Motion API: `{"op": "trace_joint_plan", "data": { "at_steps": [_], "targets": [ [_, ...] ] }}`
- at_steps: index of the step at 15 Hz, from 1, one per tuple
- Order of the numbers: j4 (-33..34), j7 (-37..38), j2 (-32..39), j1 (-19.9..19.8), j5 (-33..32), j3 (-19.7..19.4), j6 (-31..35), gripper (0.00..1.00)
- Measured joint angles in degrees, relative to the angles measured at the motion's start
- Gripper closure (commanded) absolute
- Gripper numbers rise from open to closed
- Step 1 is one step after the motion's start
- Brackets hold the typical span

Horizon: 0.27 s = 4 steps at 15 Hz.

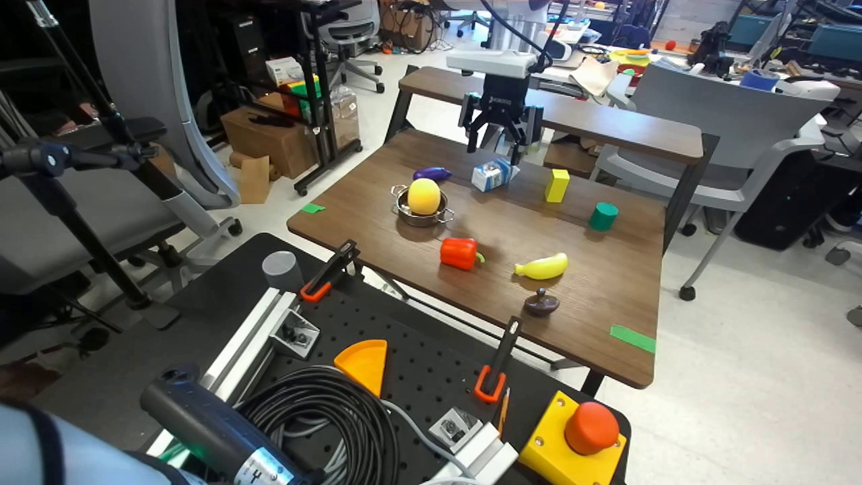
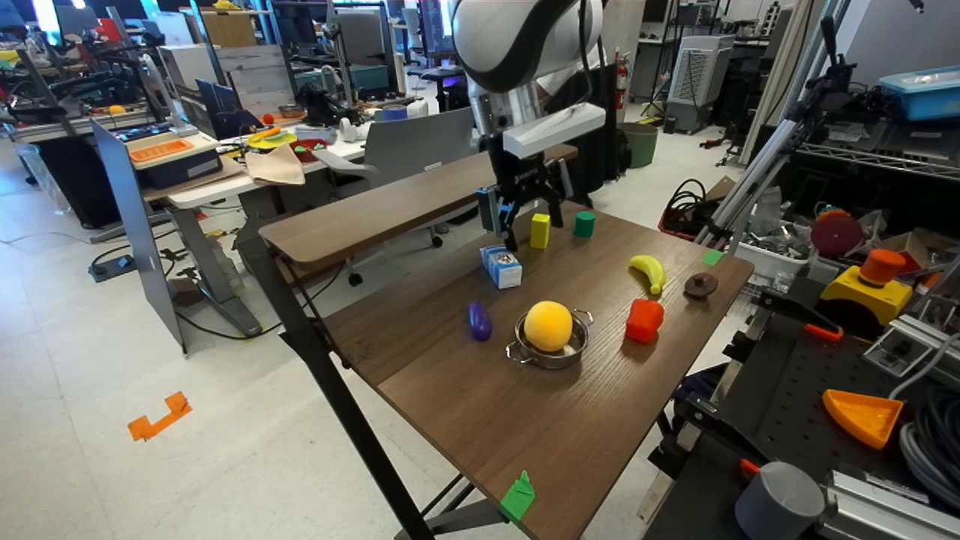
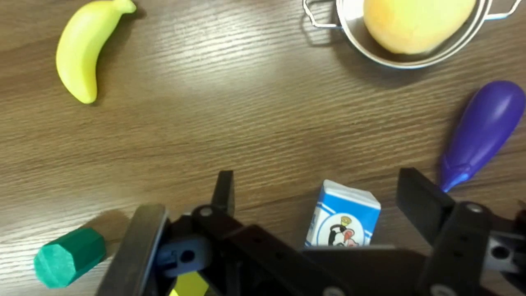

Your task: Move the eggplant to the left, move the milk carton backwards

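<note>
Nearest the wrist cam: the tool (image 3: 318, 191), jaws spread wide, milk carton (image 3: 344, 224) showing btwn them w/ gaps both sides. Both exterior views put it well above the carton; no contact. Carton's on the table (image 1: 377, 195), lying on its side, cartoon pic facing up, white end roughly twd the 2-handled metal pan (image 2: 555, 360); tool hides part of it in wrist view.

Eggplant (image 3: 483, 129), glossy purple, lies on the table too, nr carton & pan but apart from both, narrow end closer to carton.

Pan holds a yellow ball (image 1: 423, 197). Other side of carton, approx in line w/ it: upright yellow block (image 1: 557, 186), then stubby green block (image 1: 603, 216). Nr the opp. long edge: red pepper (image 1: 459, 254), banana (image 1: 543, 267), plus a dk brown knobbed thing (image 1: 541, 304), can't ID. Banana & green block show in wrist view too; yellow block mostly hidden by tool there. Raised shelf (image 1: 619, 128) runs along the edge on carton's side; green tape (image 1: 633, 338) at table corners.

Fg of an exterior view: blk cable coil (image 1: 323, 394), orange wedge (image 1: 367, 364) & yellow box (image 1: 552, 448) w/ red button (image 1: 592, 428), on/by a perforated blk board (image 1: 431, 350). Robot arm (image 2: 487, 30) is over on the shelf side, tool pointing down.
</note>
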Motion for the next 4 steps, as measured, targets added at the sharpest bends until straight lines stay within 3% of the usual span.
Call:
{"op": "trace_joint_plan", "data": {
  "at_steps": [4],
  "targets": [
    [-5.2, 1.0, -3.8, 0.6, -0.3, -0.1, 0.0, 0.00]
  ]
}}
